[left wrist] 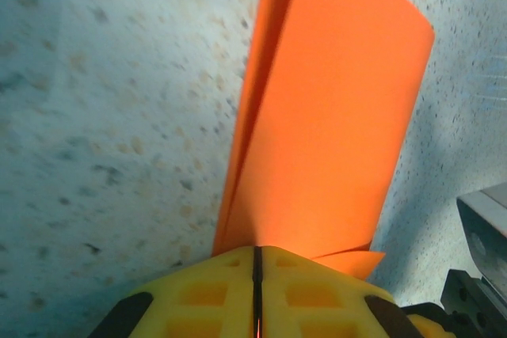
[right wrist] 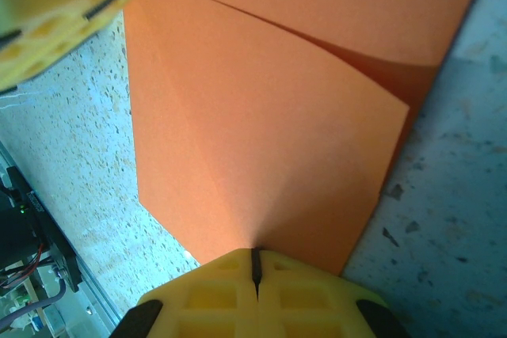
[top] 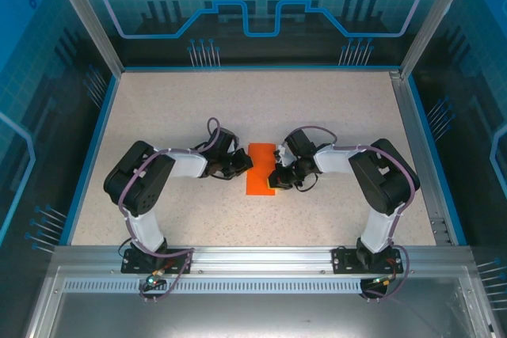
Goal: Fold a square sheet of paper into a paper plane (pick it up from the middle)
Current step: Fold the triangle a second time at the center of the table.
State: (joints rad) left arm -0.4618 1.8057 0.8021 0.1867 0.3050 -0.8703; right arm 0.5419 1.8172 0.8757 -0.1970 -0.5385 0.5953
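Note:
The orange sheet of paper (top: pixel 260 170) lies folded into a narrow upright rectangle at the table's middle, between both grippers. In the left wrist view the paper (left wrist: pixel 333 116) shows stacked layers and a small flap at its lower right. My left gripper (left wrist: pixel 257 251) is closing on its near edge, with orange showing in the slit between the yellow fingers. My right gripper (right wrist: pixel 255 252) is shut on the opposite edge of the paper (right wrist: pixel 261 140), which puckers toward the jaw tips. From above, the left gripper (top: pixel 242 162) and right gripper (top: pixel 276 173) press in from either side.
The speckled beige table (top: pixel 198 108) is bounded by blue rails and transparent walls. A yellow finger of the left gripper (right wrist: pixel 55 5) shows at the top left of the right wrist view. Cables and the metal base rail (top: pixel 261 259) run along the near edge.

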